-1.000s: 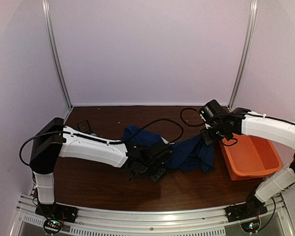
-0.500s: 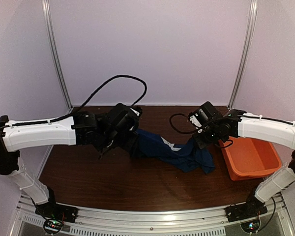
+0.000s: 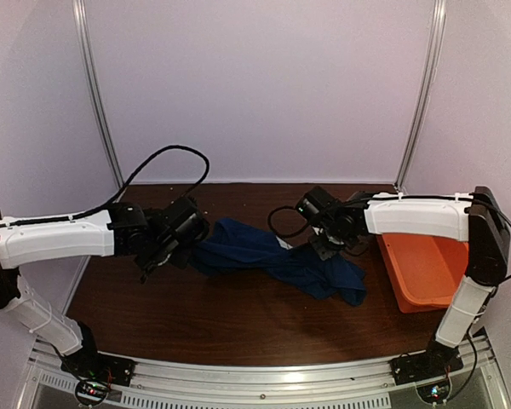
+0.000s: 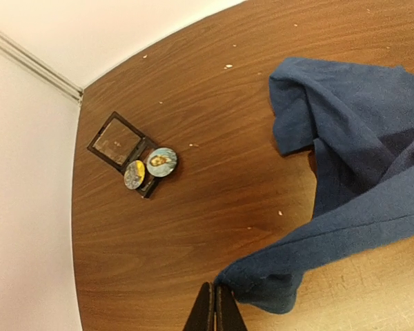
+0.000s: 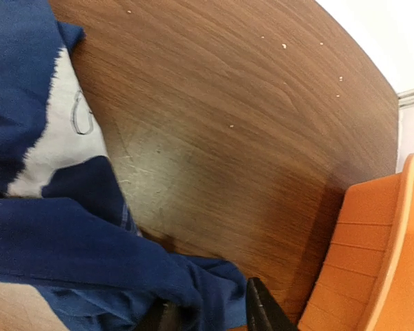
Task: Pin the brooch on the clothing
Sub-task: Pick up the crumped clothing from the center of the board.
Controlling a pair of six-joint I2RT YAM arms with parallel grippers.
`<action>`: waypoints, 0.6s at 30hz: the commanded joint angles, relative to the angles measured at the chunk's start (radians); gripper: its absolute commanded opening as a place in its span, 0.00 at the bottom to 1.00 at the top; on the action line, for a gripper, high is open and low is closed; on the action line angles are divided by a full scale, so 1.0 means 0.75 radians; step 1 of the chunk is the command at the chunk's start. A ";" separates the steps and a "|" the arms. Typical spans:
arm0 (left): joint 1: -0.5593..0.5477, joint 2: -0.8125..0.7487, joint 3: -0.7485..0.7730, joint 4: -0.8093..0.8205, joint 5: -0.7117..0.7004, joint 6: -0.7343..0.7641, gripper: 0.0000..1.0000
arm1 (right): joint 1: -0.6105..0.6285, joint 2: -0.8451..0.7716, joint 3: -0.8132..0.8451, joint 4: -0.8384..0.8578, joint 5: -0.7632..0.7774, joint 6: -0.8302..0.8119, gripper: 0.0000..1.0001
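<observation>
The brooch (image 4: 161, 161) lay on the counter (image 4: 193, 234) just beside a black box (image 4: 117, 143), ahead and left of the left claw (image 4: 214, 312), the nearer one, clenched on the shirt (image 4: 359, 145) hem. The right claw (image 5: 214, 316), parted around fabric, had moved toward the left claw since the earlier frame.

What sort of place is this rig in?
Probably a lab robot booth: plain pale walls, metal corner posts, a wooden table with a mounting rail along its near edge.
</observation>
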 commanded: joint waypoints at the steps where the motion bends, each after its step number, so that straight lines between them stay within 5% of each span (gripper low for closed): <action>1: 0.049 -0.059 -0.042 0.014 -0.062 -0.027 0.00 | -0.019 -0.021 0.010 -0.085 0.137 0.054 0.40; 9: 0.054 -0.051 -0.056 0.084 -0.020 0.017 0.00 | 0.032 -0.096 -0.111 -0.063 -0.101 0.004 0.60; 18: 0.060 -0.055 -0.056 0.095 -0.021 0.038 0.00 | 0.059 -0.119 -0.237 -0.061 -0.206 0.012 0.57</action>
